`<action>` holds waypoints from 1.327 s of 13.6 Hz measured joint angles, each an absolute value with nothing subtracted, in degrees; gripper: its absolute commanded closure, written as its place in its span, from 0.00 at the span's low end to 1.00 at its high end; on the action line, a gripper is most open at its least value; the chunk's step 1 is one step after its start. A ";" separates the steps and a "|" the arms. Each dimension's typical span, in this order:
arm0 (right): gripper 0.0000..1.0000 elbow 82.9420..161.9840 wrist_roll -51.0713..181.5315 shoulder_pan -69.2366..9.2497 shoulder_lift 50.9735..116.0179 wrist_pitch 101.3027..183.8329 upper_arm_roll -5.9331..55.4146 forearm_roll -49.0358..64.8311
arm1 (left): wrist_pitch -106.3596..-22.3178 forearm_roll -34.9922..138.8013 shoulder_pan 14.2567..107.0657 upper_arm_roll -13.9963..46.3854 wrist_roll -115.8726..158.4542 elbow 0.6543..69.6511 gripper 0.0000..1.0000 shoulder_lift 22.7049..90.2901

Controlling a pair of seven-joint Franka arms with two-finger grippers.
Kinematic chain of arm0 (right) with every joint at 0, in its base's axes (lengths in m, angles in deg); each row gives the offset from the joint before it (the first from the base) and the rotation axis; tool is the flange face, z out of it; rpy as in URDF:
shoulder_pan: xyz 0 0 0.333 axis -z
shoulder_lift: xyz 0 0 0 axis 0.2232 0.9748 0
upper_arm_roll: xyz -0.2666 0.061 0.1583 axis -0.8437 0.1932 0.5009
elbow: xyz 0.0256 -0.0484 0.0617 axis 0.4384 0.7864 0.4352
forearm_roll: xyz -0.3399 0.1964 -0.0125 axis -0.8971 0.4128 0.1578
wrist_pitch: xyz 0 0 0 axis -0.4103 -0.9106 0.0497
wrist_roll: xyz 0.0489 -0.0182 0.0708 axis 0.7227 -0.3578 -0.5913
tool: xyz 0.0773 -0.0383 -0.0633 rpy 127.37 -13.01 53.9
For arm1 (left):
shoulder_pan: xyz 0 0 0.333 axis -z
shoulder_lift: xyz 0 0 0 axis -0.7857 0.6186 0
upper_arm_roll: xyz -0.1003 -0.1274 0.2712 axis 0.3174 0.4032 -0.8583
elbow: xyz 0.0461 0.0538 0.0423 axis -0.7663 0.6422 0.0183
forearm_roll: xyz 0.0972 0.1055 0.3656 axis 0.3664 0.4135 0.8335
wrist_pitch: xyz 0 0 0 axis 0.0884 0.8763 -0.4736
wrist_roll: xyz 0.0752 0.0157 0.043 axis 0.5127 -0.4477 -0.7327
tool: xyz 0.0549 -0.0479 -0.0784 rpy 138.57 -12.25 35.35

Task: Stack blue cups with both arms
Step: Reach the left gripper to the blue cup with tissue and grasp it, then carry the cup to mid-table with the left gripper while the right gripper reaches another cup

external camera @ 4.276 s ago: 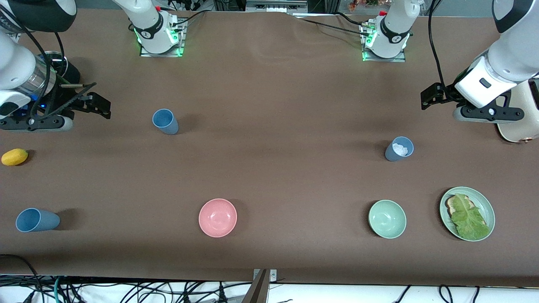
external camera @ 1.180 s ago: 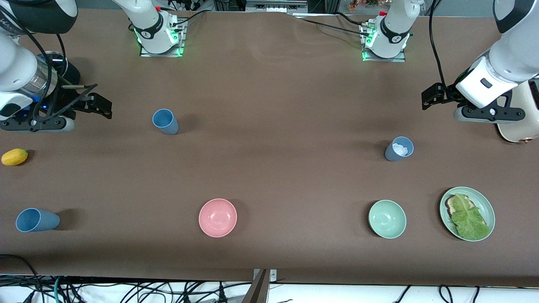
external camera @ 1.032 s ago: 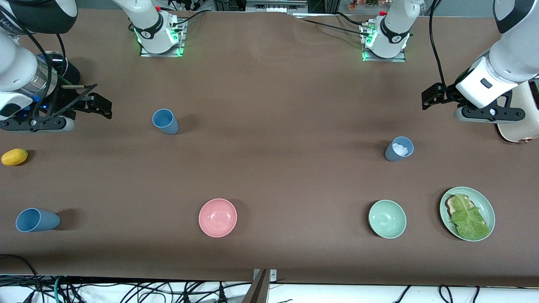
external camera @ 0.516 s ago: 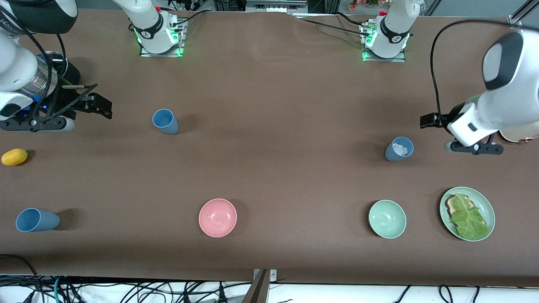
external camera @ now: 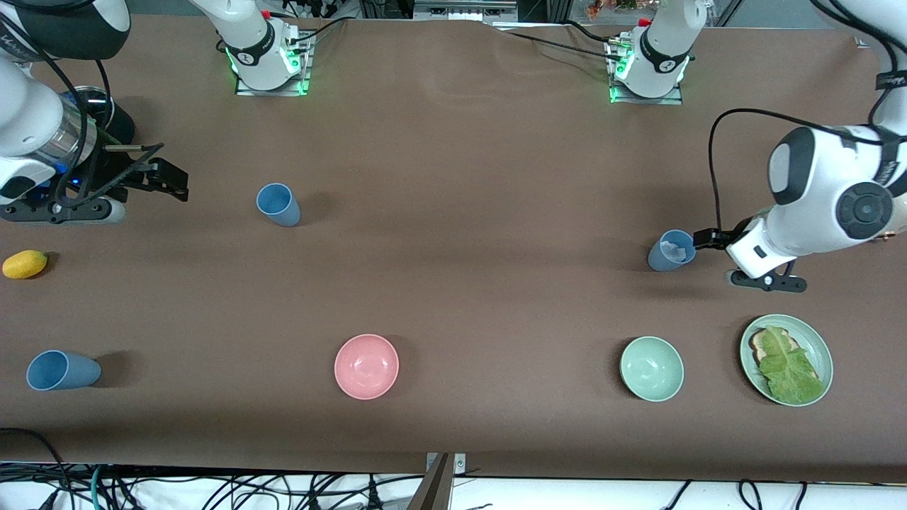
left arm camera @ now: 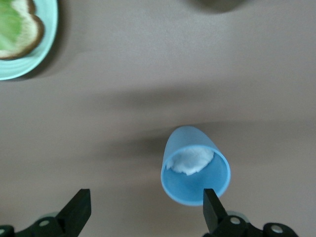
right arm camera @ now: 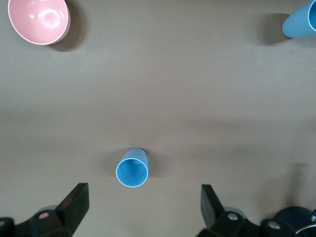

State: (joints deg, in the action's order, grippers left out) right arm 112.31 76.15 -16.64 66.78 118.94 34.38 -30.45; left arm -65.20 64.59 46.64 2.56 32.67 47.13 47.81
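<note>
Light, stiff, slick blue cups (external camera: 671, 251): best pinched across the wall below the rim. Left gripper (left arm camera: 143, 217) and right gripper (right arm camera: 143, 210) jaws spread, empty.

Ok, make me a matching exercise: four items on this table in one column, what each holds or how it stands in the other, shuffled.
Items:
1. greyer blue cup
2. green plate
3. pink bowl
4. left hand

States:
A. empty
B. bread slice under a lettuce leaf
C. open, close beside a cup
D. something white inside

Pairs: 1-D, 2-B, 3-A, 4-C
</note>
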 measured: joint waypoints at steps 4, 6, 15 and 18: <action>0.00 112.31 76.15 -16.39 67.09 118.94 34.20 -30.47 | -73.33 64.59 45.97 2.57 32.69 51.42 0.85 51.41; 0.00 112.31 76.15 -16.05 67.11 118.91 34.18 -30.47 | -73.92 64.59 45.30 2.57 32.72 51.53 1.00 52.80; 0.00 112.32 74.46 -15.68 67.19 118.26 33.89 -30.49 | -59.41 64.50 45.57 16.46 20.53 41.86 1.00 51.92; 0.00 112.49 72.06 -15.59 67.47 116.90 33.89 -30.45 | -59.01 64.39 47.84 26.21 6.74 40.48 1.00 52.11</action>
State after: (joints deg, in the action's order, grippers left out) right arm 112.49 72.06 -15.59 67.47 116.90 33.89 -30.45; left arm -59.01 64.39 47.84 26.21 6.74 40.48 52.11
